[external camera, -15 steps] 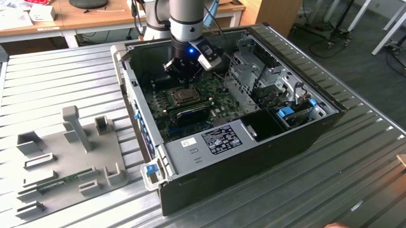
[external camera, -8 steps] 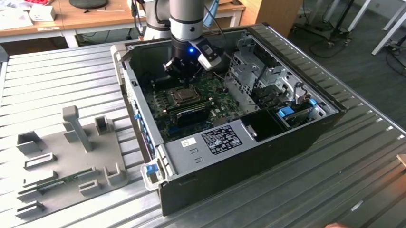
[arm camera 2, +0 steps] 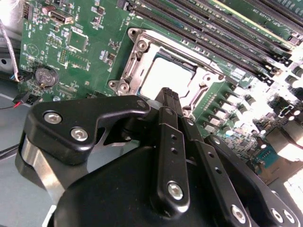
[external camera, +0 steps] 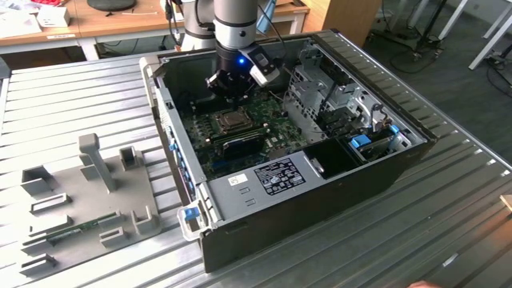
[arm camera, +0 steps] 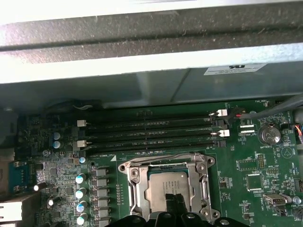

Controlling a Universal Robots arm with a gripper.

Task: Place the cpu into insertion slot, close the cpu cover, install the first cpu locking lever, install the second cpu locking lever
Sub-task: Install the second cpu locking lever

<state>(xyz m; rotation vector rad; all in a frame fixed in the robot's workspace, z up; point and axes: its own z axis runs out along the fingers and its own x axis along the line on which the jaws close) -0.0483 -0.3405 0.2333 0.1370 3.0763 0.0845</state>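
i see the open computer case (external camera: 320, 180) on the metal table (external camera: 80, 96), then the green board (arm camera: 255, 161). the cpu cover (arm camera: 166, 163) lies closed over the cpu (arm camera: 165, 187) in the insertion slot (arm camera 2: 142, 52). the gripper (arm camera 2: 171, 97) hovers above it, fingers together, holding nothing.

The exterior view looks down at a slant from high up, standing well back from the open computer case (external camera: 304, 150) on the slatted table (external camera: 72, 102). Both wrist views ride close above the motherboard (arm camera 2: 90, 42), sharing the cpu (arm camera: 171, 185) socket from opposite sides.
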